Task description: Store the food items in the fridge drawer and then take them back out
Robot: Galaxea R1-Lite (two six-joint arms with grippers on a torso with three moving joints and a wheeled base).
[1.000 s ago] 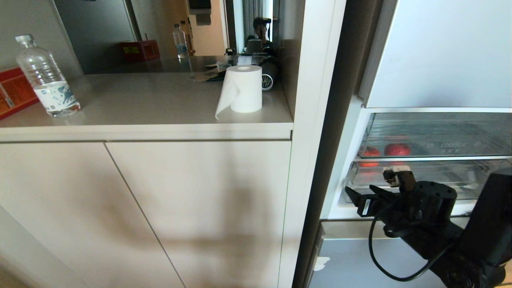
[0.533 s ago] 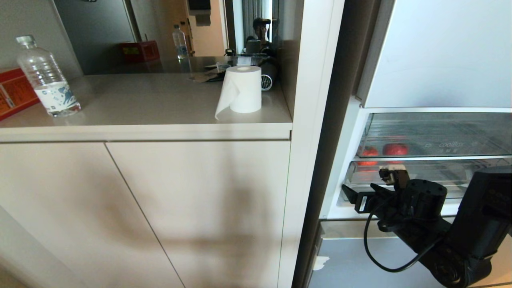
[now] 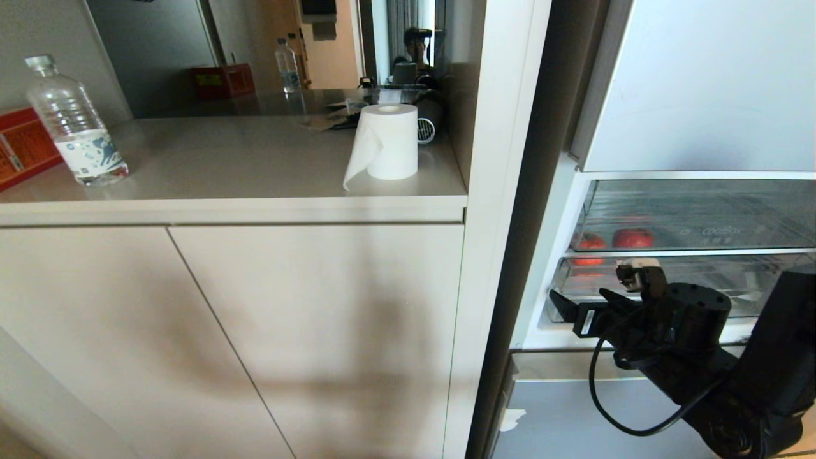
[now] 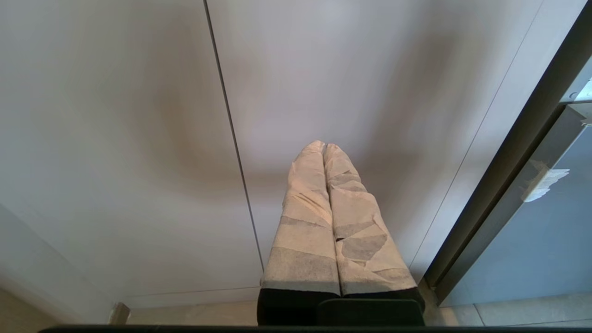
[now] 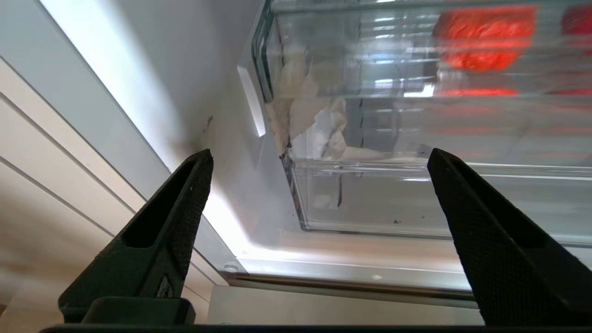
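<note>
Right claw (image 3: 564, 309) is hovering nearest the camera, just in front of the fridge's lower clear compartment (image 3: 701, 287); its fingers (image 5: 166, 231) are standing wide apart and gripping nothing. In the right wrist view that compartment's front corner is sitting between the two finger tips, with crumpled white paper showing inside it.

Left claw (image 4: 323, 152) is hanging beside the cabinet front to the left of the fridge, taped fingers pressed together, empty, parked.

Just above the lower compartment, the fridge drawer (image 3: 733, 245) is sitting pushed in. Behind its clear front lip, at its left end, the tangerine (image 3: 590, 242) and the apple (image 3: 633, 238) are lying side by side, close together.

Further off, left of the fridge, the table (image 3: 242, 172) is carrying a paper roll (image 3: 386, 143) and a water bottle (image 3: 73, 124).

Judgement: storing looks done; the take-back-out half is starting. The next move calls for raising the open right claw to the drawer's lip, hooking it, and drawing it outward before reaching for either fruit.
</note>
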